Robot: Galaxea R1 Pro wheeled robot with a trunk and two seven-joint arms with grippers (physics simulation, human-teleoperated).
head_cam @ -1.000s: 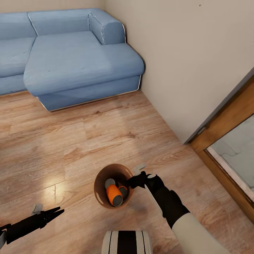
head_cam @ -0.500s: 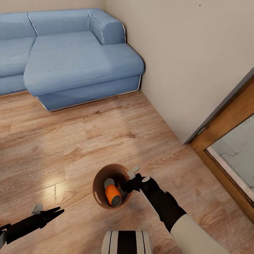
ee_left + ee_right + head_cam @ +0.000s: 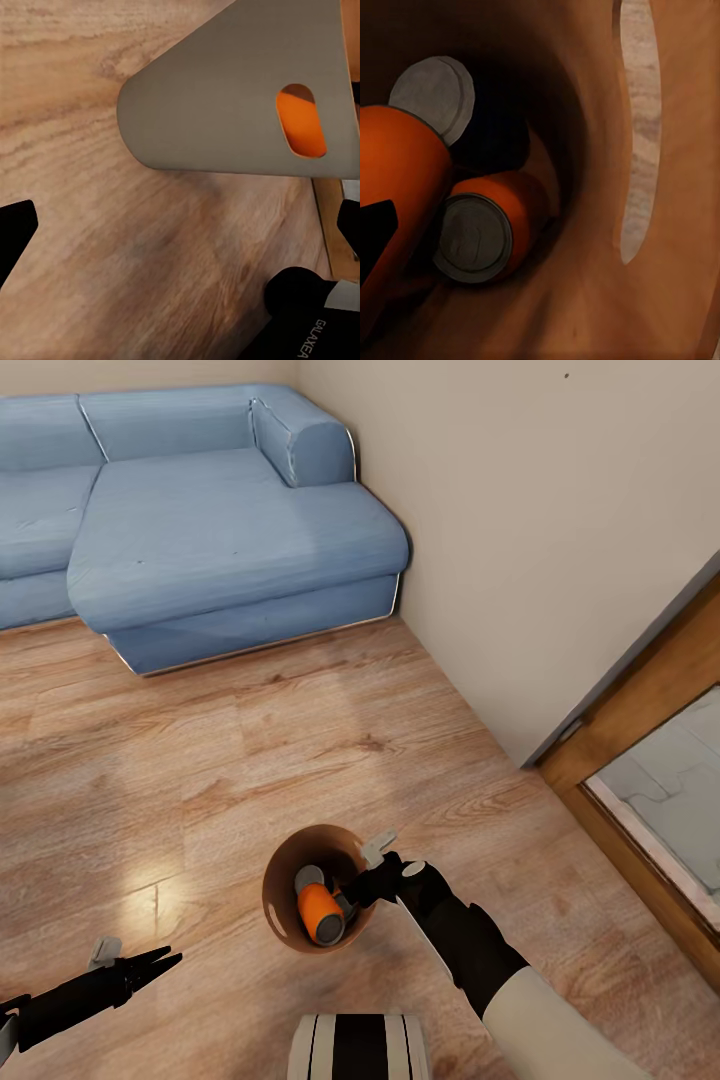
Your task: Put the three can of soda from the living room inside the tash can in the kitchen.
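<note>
My right pincer (image 3: 378, 868) clamps the brown rim of the trash can (image 3: 285, 880), standing on the living-room floor (image 3: 300, 740). Inside it lie the soda cans: an orange can (image 3: 321, 912) uppermost, a second orange can (image 3: 487, 229) beside it, and a grey top (image 3: 435, 96) behind. My left pincer (image 3: 150, 962) hangs well apart — its fingers closed on nothing.

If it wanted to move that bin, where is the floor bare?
Bare wood floor stretches between the blue sofa and the bin, and right toward the wall. It is crowded inside the bin: cans and the right pincer at its rim.
</note>
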